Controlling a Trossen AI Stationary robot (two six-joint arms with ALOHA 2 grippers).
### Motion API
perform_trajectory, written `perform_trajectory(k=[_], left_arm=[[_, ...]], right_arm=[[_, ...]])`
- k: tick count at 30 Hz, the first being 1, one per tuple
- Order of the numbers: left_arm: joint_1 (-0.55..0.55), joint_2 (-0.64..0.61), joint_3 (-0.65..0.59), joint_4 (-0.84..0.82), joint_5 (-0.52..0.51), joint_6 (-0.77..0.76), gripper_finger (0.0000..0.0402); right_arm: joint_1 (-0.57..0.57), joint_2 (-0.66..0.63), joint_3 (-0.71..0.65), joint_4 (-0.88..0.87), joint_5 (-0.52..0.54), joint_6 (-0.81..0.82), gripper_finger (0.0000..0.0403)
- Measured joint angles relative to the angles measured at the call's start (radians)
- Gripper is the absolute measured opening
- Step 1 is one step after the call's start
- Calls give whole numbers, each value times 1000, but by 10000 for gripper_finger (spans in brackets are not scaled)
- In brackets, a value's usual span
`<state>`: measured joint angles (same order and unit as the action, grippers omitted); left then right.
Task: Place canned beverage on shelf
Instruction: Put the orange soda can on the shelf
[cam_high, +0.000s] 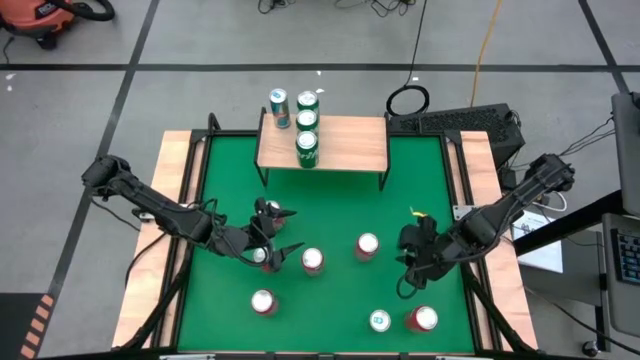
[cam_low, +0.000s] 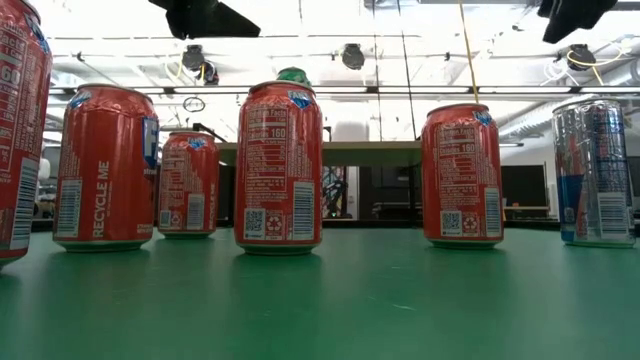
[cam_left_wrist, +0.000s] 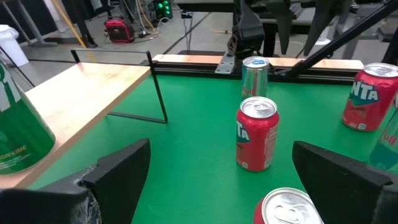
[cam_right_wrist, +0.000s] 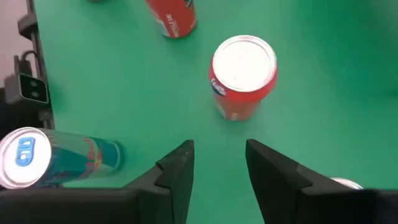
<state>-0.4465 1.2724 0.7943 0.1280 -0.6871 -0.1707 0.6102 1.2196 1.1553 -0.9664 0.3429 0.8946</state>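
The shelf (cam_high: 330, 143) stood at the far edge of the green desk (cam_high: 330, 215); three green cans (cam_high: 307, 148) stood on its left part, a blue can (cam_high: 279, 108) on its left corner; the left gripper (cam_high: 277, 232) hung before the shelf, fingers (cam_left_wrist: 118, 168) spread wide over red cans (cam_high: 313, 260); the right gripper (cam_high: 409, 258), further right, held nothing, fingers (cam_right_wrist: 177, 171) partly apart above a red can (cam_right_wrist: 242, 74).

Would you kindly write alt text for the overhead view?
Seen from above, four cans stand on the wooden shelf at the green table's far edge, and six more stand on the table. The left gripper and right gripper hover over the table, holding nothing.
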Motion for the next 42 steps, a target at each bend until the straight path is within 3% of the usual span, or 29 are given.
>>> perform_trajectory(k=[13,28,42], left_arm=[[-8,0,0,20,54,-3,384],[-23,-1,0,50,58,-5,384],[-28,-1,0,50,57,-7,384]], right_arm=[[-58,145,0,119,4,-135,149],[-146,163,0,165,77,-315,306],[-206,202,0,204,-58,-458,313]])
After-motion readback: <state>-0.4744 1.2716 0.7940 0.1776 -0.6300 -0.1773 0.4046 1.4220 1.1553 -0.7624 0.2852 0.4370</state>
